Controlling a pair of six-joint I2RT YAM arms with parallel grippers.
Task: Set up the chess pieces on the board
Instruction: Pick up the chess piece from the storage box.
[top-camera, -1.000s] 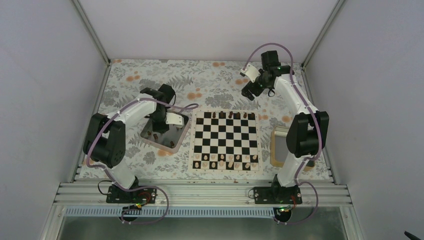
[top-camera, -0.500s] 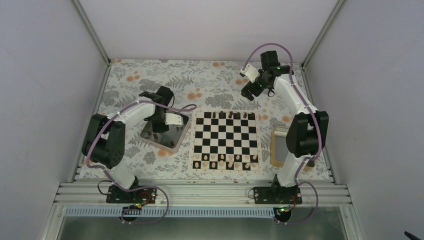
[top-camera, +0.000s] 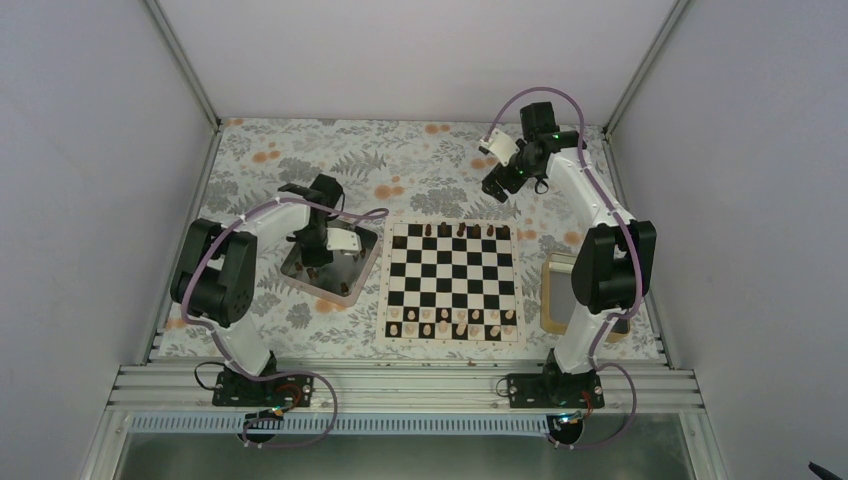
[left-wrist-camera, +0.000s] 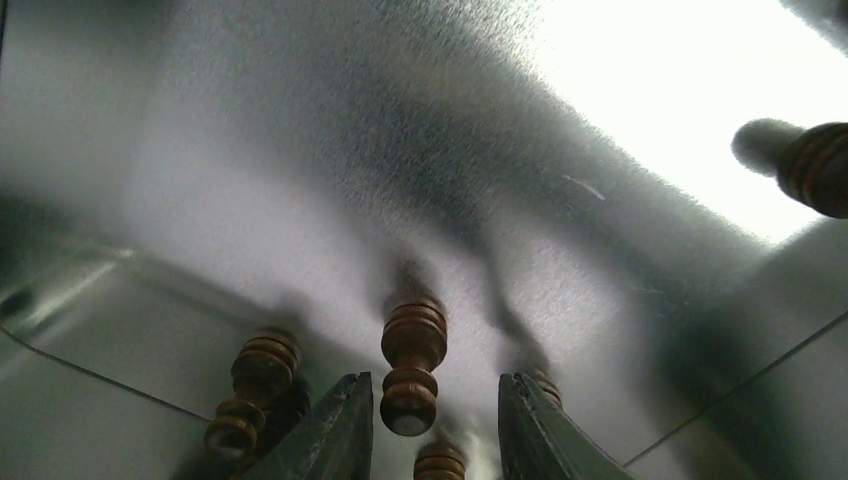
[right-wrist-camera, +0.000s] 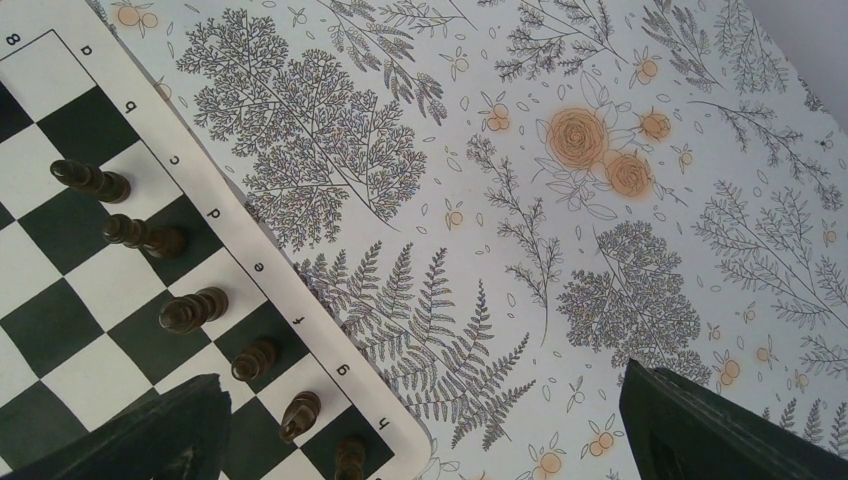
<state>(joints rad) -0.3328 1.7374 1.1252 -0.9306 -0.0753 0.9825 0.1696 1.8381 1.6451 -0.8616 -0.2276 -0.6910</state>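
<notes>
Pale grey walls (top-camera: 400, 60) close in three sides, with aluminium posts (top-camera: 181, 60) at the far corners. A cloth (right-wrist-camera: 560, 200) printed with grey ferns and orange blossoms is spread between them, an aluminium rail (top-camera: 400, 385) along its near edge

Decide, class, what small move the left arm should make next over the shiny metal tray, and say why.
Probably close the left gripper: its jaws stand open on either side of a small dark brown turned wooden chess piece in the shiny square metal tray, a gap showing on each side, so nothing is gripped yet.
</notes>
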